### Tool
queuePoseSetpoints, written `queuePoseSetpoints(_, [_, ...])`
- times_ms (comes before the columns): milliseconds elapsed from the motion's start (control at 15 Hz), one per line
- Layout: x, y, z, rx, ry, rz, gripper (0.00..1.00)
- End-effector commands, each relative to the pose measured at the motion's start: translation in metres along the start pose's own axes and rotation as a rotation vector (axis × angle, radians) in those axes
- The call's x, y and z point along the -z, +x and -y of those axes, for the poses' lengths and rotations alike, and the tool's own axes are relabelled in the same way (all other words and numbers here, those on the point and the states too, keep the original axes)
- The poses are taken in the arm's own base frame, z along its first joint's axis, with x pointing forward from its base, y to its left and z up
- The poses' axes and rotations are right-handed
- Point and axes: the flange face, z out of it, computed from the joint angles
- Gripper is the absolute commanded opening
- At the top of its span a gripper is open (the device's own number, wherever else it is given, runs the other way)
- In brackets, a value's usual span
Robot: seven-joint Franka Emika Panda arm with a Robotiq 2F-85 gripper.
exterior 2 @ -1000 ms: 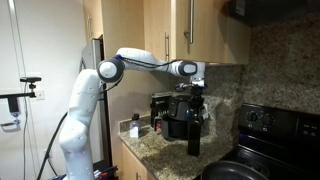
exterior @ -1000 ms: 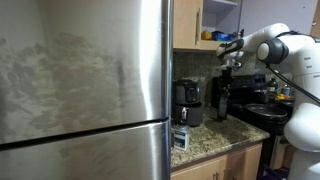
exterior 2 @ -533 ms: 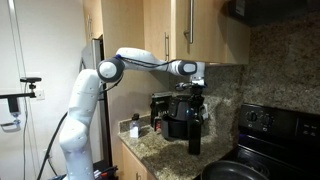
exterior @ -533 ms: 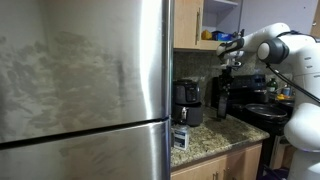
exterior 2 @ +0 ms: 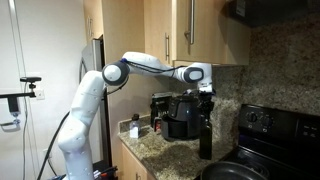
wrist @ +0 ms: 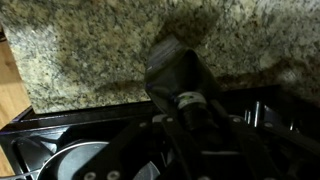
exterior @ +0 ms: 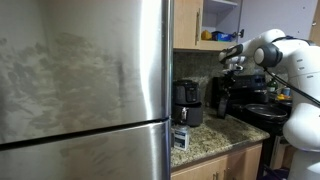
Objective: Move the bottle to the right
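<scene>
**A:** Reading left to right, what stands where?

**B:** In an exterior view the air fryer (exterior 2: 180,115) comes first. The bottle (exterior 2: 205,132) is just beside it, over the granite counter (exterior 2: 150,152), and the black stove (exterior 2: 268,125) is furthest right. The bottle is at the counter's stove end.

**A:** And the gripper (exterior 2: 205,97)?

**B:** It is directly above the bottle, with its jaws pressed in on the bottle's top. The bottle hangs straight below it, upright, its long axis in line with the gripper's own. There is only the one arm, so no choice of reach.

**A:** Does the wrist view agree?

**B:** Yes. It looks down the length of the bottle (wrist: 172,68), with the cap sitting between the fingers. Granite lies beyond it and the stove edge is at the lower left.

**A:** Is the foot on the counter?

**B:** I cannot tell whether it is touching or just clear.

**A:** So what does the move turn on?

**B:** I'd say the bottle must keep plumb under the gripper as it goes sideways, away from the air fryer. There is little counter left before the stove, so the room to the right looks tight.
</scene>
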Motion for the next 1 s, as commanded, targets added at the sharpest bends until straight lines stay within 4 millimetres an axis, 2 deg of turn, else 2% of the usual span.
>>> queuePoseSetpoints(0, [-0.033, 0.021, 0.026, -0.055, 0.022, -0.051, 0.11])
queuePoseSetpoints(200, [-0.040, 0.032, 0.030, -0.088, 0.031, -0.088, 0.11])
queuePoseSetpoints(533, [-0.043, 0.027, 0.034, -0.077, 0.037, -0.103, 0.11])
queuePoseSetpoints(933, [-0.020, 0.015, 0.024, -0.047, -0.018, -0.173, 0.11])
